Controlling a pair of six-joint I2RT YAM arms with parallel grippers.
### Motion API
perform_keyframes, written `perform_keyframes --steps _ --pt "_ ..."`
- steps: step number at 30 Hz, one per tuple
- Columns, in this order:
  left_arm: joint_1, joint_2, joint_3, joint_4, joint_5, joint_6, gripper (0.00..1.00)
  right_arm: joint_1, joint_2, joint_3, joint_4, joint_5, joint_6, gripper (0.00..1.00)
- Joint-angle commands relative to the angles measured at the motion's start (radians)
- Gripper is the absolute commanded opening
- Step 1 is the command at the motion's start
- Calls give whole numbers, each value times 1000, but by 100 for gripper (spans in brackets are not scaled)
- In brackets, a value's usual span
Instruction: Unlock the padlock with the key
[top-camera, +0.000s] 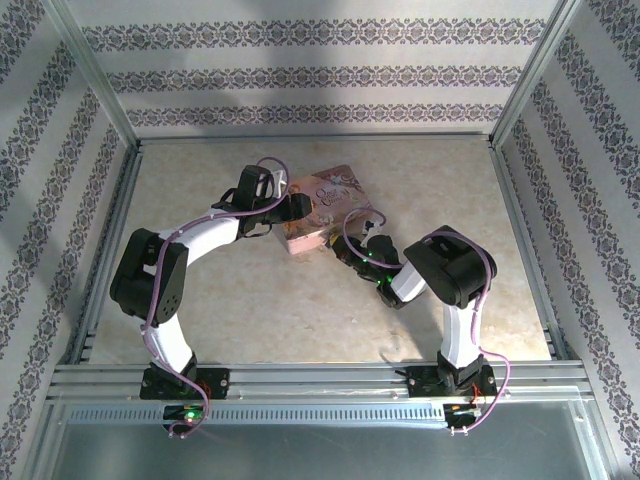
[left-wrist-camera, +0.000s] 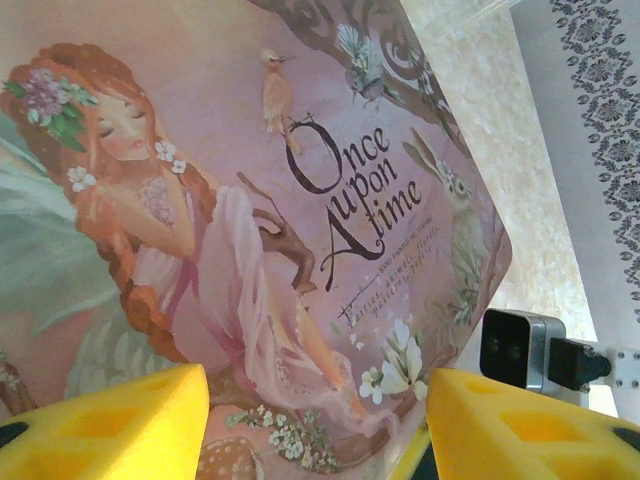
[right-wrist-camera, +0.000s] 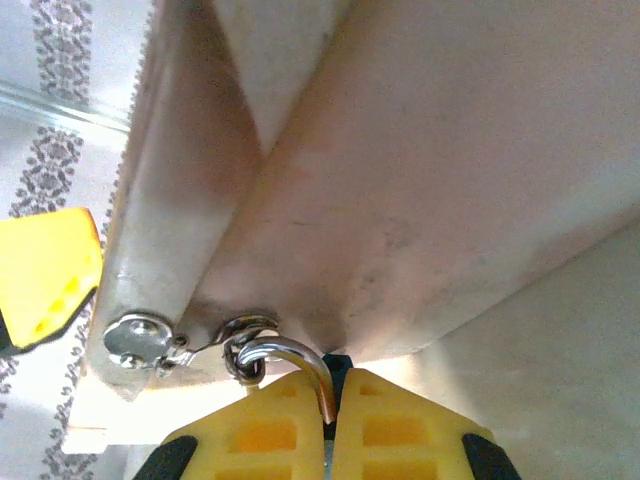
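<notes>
Most of the padlock (right-wrist-camera: 300, 352) is hidden. Its silvery shackle curves out from between the yellow fingers of the right tool (right-wrist-camera: 332, 398), which is closed on it, and hooks through a ring by the hasp (right-wrist-camera: 140, 338) of the pink tin (left-wrist-camera: 300, 150). The body cannot be seen. The left tool (left-wrist-camera: 315, 390) has its fingers partway apart over the top of the tin's lid; whether they press on it is unclear. The tin sits nearer the far edge of the pale marbled table (top-camera: 300, 330), midway between its sides, inside walls (top-camera: 300, 80) papered in patterned bands. The left arm (top-camera: 200, 240) elbows out toward the left edge, forearm reaching right. The right arm (top-camera: 450, 275) folds back leftward to the tin.
</notes>
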Motion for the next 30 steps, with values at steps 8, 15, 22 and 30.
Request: perform_keyframes --steps 8,15,22,30 --pt "4 13 -57 -113 -28 5 60 25 -54 34 -140 201 199 0" --pt "1 16 -72 -100 -29 2 60 28 -137 61 -307 290 218 0" --pt "0 21 -80 -95 -31 4 60 26 -164 102 -426 346 260 0" --pt "0 12 -78 -83 -26 -2 60 25 -220 90 -529 418 255 0"
